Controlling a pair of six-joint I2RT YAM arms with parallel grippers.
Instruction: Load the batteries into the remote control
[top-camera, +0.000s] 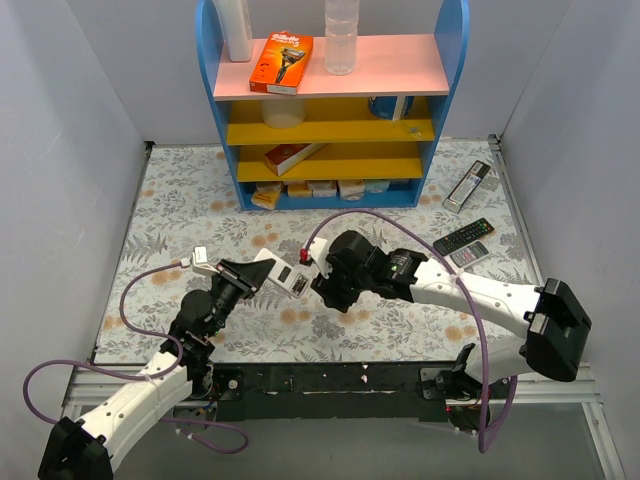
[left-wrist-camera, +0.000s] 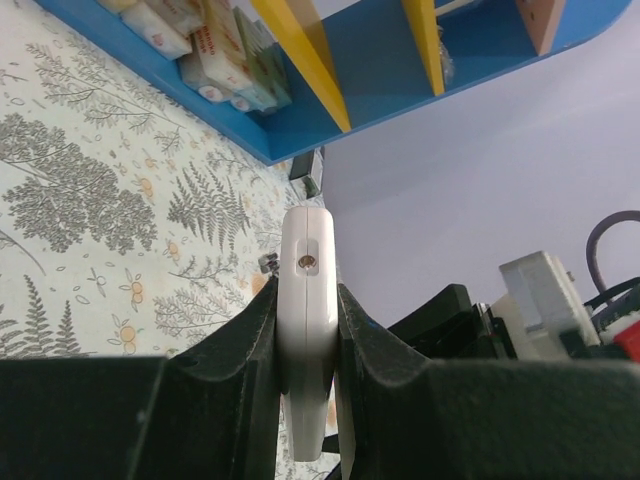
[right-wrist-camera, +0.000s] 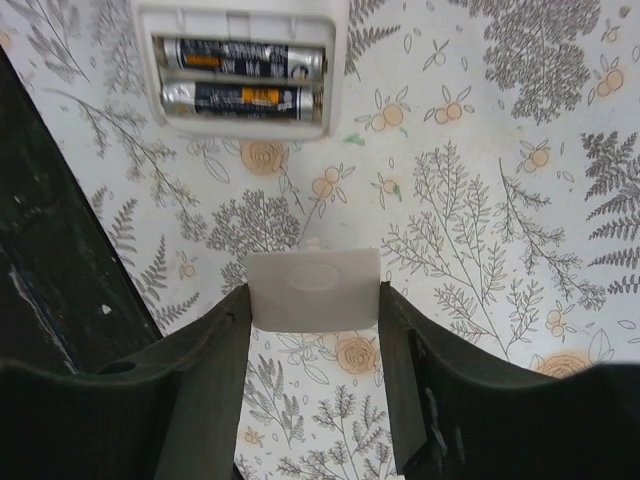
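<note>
Two grippers, both occupied, facing each other over the middle of the table.

Left gripper (left-wrist-camera: 306, 305): jaws clamped on the front and back faces of the remote control (left-wrist-camera: 305, 255), a short white unit held clear of the cloth, one end projecting beyond the fingertips.

Right gripper (right-wrist-camera: 313, 312): jaws closed on a small grey-white battery cover (right-wrist-camera: 313, 280), pinched by its two sides. The cover sits just short of the remote's open compartment, not touching it.

Batteries (right-wrist-camera: 240, 60): two, dark-bodied, seated side by side in that compartment.

Surroundings: floral table cloth (top-camera: 170, 200) beneath; blue shelf unit (top-camera: 207, 80) at the far edge, carrying an orange razor pack (top-camera: 281, 62) and a clear bottle (top-camera: 340, 40); black remote (top-camera: 463, 236) and silver remote (top-camera: 467, 186) lying to the right, well apart from the grippers. Nothing lies between cover and compartment.

Arms: left reaches forward and rightward from its base; right stretches leftward across the table, a purple cable (top-camera: 370, 215) arching over its wrist.
</note>
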